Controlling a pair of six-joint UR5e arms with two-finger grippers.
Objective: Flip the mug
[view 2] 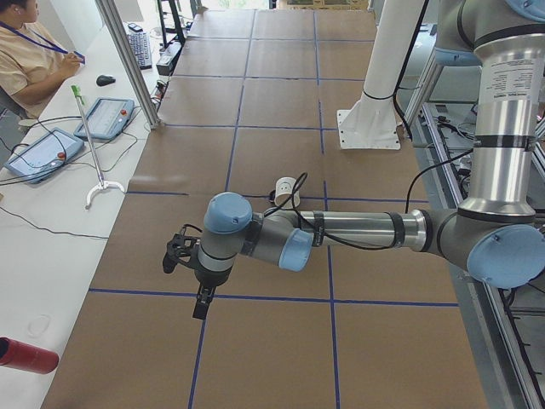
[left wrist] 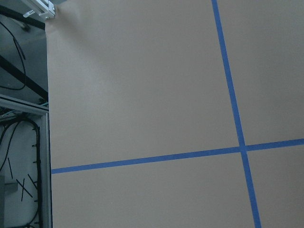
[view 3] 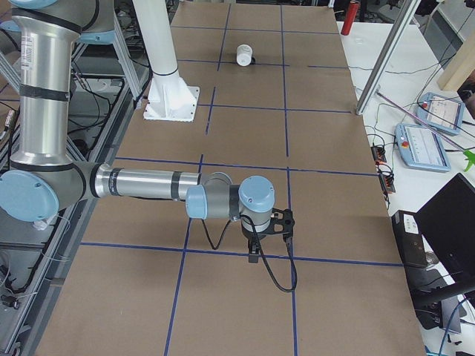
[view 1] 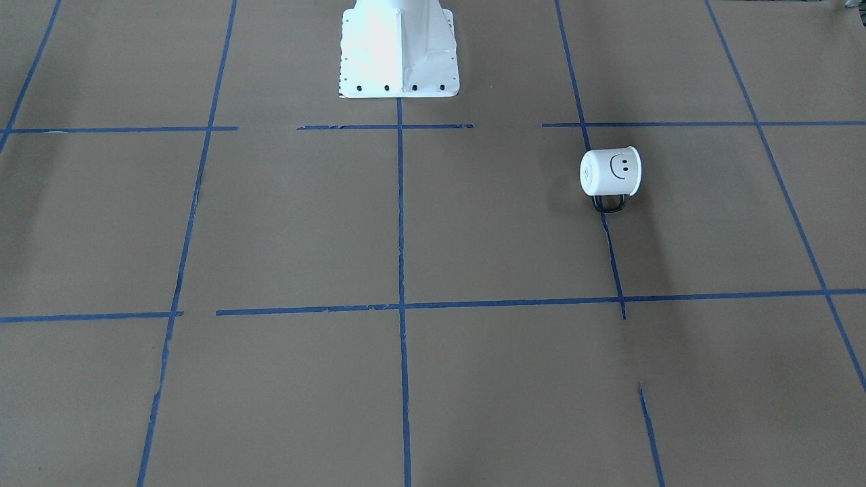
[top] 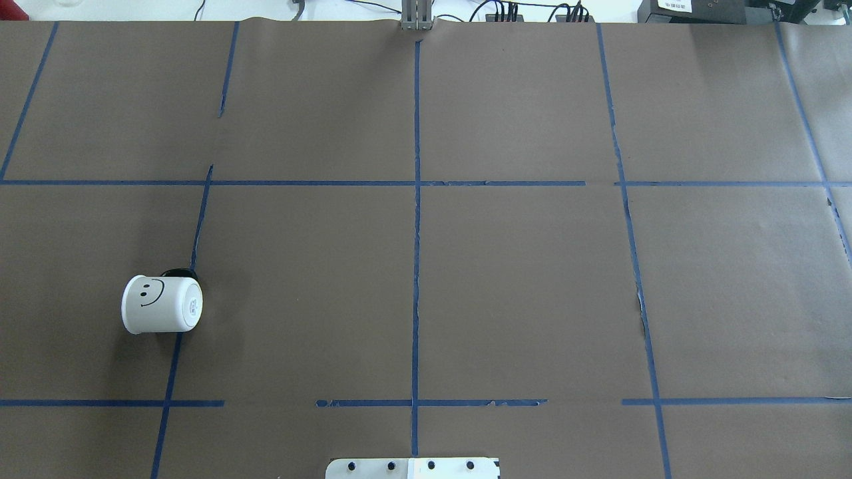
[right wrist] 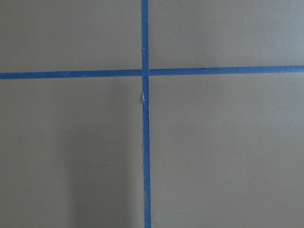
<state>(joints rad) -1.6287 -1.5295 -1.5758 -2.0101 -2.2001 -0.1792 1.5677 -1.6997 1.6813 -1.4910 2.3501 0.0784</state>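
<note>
We look on a wide table covered in brown paper (top: 519, 279), marked into large squares by strips of blue tape (top: 417, 266). Along one long side runs a white bench (view 2: 60, 273) with two grey handheld control tablets (view 2: 105, 118), a black keyboard (view 2: 139, 47) and a slanted aluminium post (view 2: 128, 60), all brightly lit.

Flat table (right wrist: 228, 152) covered in matte brown paper, filling the whole view. Two strips of blue masking tape: one upright strip (right wrist: 145, 156) running top to bottom just left of centre, one level strip (right wrist: 228, 71) crossing it in the upper third. Small pale nick on the upright strip just below the crossing; faint shadow (right wrist: 90, 156) lower left.
</note>
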